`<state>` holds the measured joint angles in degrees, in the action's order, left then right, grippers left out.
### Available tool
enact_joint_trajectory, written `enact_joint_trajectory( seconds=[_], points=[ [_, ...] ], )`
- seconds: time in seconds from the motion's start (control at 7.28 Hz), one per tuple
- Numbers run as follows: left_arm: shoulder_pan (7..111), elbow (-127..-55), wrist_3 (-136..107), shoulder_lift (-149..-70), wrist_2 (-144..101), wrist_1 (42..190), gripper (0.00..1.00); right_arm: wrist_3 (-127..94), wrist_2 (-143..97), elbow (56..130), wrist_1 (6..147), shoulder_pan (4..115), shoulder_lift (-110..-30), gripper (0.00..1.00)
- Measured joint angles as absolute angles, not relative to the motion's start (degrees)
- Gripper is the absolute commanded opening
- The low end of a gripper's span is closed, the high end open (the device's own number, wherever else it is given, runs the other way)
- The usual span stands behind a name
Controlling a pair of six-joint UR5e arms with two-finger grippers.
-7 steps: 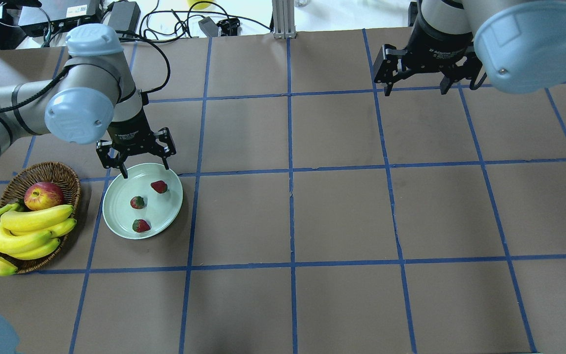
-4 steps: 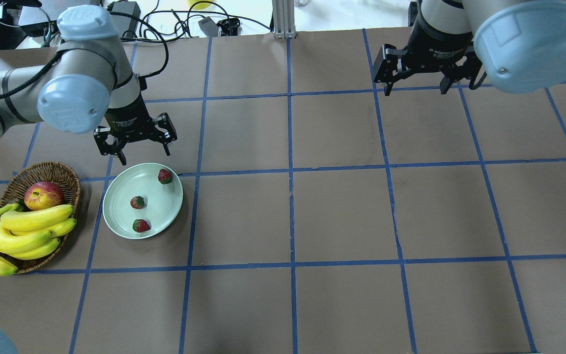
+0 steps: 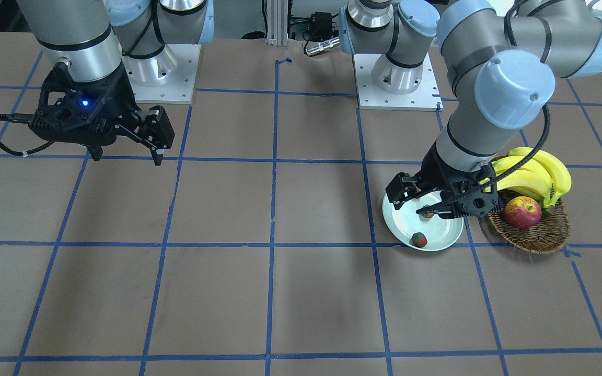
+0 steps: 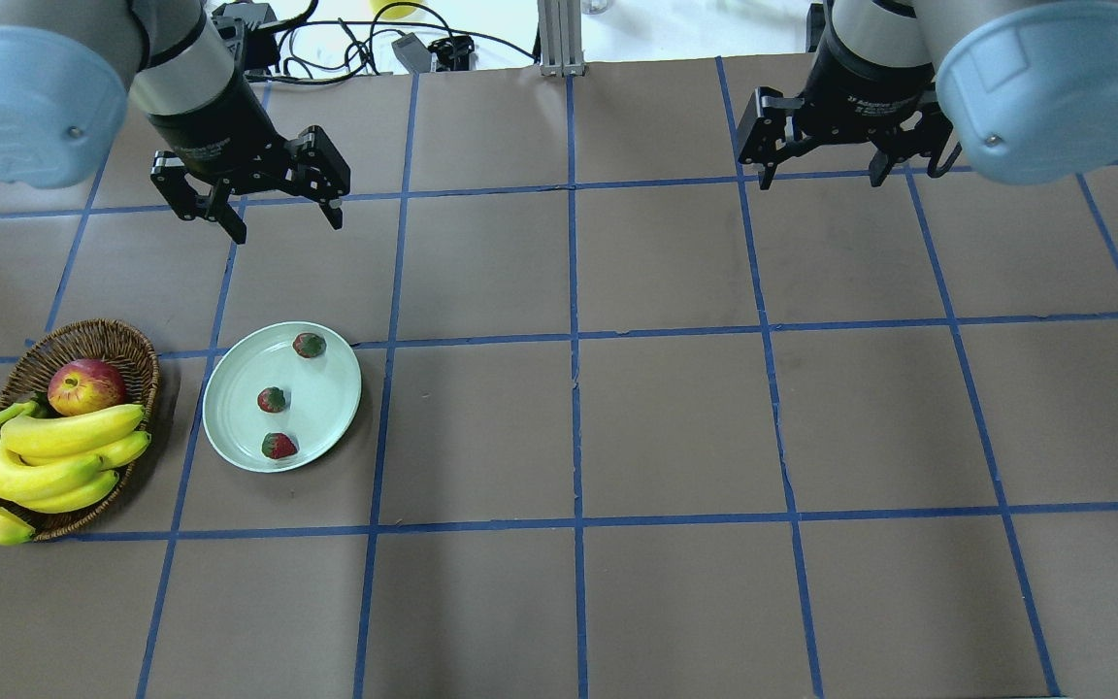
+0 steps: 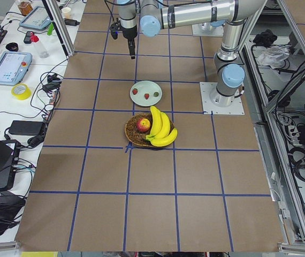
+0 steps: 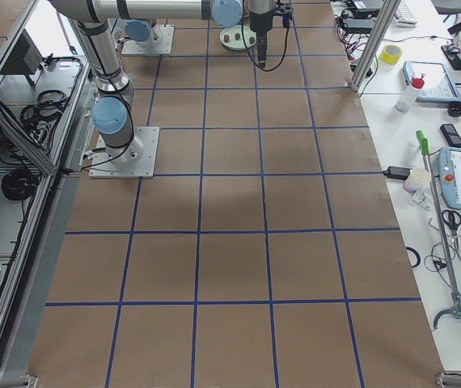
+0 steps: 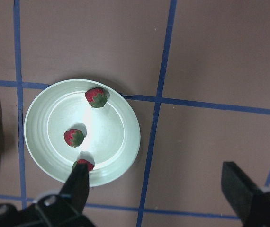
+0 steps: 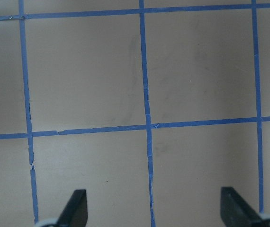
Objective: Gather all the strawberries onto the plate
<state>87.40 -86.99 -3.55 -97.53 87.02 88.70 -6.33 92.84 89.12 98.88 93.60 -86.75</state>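
Three strawberries (image 4: 272, 399) are lying in the plate (image 4: 229, 419), overhead view's left; left claw (image 4: 287, 229), upper left, and right claw (image 4: 821, 182), upper right, are both hanging spread apart, empty.

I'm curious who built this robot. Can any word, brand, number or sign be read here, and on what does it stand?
White print on the left gripper's black body: too blurred to read.
White print on the right gripper's black body: too blurred to read.
The screen on the side bench: too small to read.
No writing shows on the plate, strawberries, basket, apple or bananas.
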Motion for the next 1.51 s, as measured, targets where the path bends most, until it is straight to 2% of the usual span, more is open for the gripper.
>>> enact_joint_trajectory(
  seconds=[0.55, 0.82, 1.51],
  points=[
    [86.5, -86.5, 7.3, -93.7, 88.6, 91.3, 1.00, -6.3, 92.9, 89.1, 98.9, 93.6, -86.7, 1.00],
    [86.3, -88.6, 7.1, -90.8, 91.3, 91.2, 1.00, -6.3, 92.9, 89.1, 98.9, 93.7, -86.7, 1.00],
    [86.4, -94.1, 4.8, -89.7, 89.2, 83.8, 1.00, -6.4, 92.8, 89.1, 99.0, 93.7, -86.7, 1.00]
  ],
)
